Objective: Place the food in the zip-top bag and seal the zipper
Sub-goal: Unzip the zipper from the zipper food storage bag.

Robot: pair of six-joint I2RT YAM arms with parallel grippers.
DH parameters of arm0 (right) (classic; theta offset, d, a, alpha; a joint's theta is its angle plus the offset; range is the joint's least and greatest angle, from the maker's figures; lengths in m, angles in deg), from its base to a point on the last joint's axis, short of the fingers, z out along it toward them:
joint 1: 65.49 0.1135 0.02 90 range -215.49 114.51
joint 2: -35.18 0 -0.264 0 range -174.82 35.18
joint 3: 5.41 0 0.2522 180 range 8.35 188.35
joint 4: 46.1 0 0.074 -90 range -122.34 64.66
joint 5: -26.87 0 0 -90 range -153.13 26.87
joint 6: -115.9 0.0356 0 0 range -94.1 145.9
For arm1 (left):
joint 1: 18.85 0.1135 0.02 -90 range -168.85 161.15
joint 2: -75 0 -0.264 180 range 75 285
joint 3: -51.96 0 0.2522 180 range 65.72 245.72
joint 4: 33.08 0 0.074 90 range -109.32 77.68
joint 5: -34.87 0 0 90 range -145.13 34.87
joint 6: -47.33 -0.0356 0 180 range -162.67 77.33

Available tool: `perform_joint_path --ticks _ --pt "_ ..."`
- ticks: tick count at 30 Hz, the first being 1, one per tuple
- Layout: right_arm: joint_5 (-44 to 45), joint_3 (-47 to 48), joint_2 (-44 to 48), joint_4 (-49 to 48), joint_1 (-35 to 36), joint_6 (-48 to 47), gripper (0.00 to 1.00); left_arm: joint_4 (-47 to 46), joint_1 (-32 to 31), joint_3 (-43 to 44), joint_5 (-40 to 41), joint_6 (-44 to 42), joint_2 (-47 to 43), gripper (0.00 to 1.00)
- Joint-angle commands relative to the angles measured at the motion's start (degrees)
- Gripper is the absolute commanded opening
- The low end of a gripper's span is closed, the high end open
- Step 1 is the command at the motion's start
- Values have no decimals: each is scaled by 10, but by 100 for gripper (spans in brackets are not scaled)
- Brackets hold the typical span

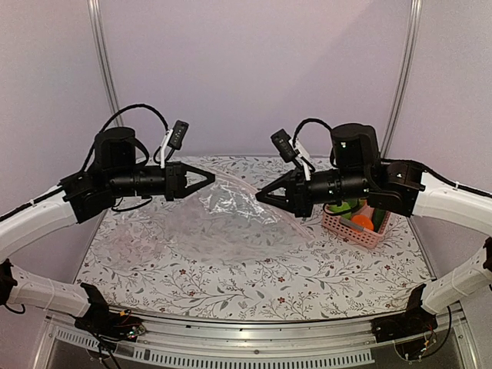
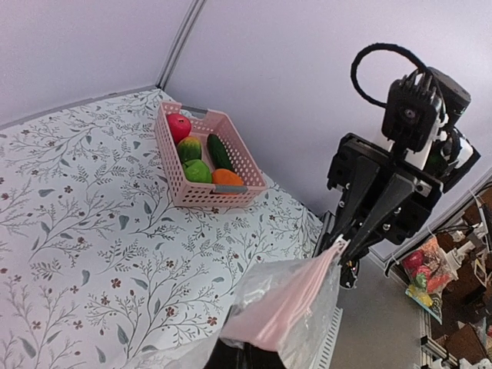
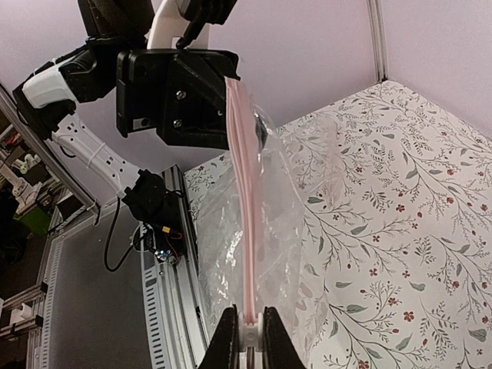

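Floral worktop [image 1: 231, 284] lies below; left claw [image 1: 209, 177] clamps one end and right claw [image 1: 261, 196] a point partway along the zipper [image 3: 244, 192] on the zip-top bag [image 1: 231, 206], pink basket [image 1: 350, 231] at three o'clock.

Zip-top bag [image 1: 231, 201] taut aloft; food [image 2: 201, 157] in basket [image 2: 207, 197]
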State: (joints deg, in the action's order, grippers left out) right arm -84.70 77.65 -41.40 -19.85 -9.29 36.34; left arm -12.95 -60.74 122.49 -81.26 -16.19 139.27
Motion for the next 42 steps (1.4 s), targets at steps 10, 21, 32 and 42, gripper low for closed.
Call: perform_joint_path --ticks 10,21,32,42 --pt "9 -24 32 27 2 6 0 34 67 -38 63 28 -43 0" --pt "20 -32 35 30 2 7 0 53 115 -46 64 36 -58 0" --pt "26 -36 33 30 1 12 0 63 153 -61 59 42 -76 0" --pt "26 -39 34 31 1 15 0 68 180 -78 74 56 -86 0"
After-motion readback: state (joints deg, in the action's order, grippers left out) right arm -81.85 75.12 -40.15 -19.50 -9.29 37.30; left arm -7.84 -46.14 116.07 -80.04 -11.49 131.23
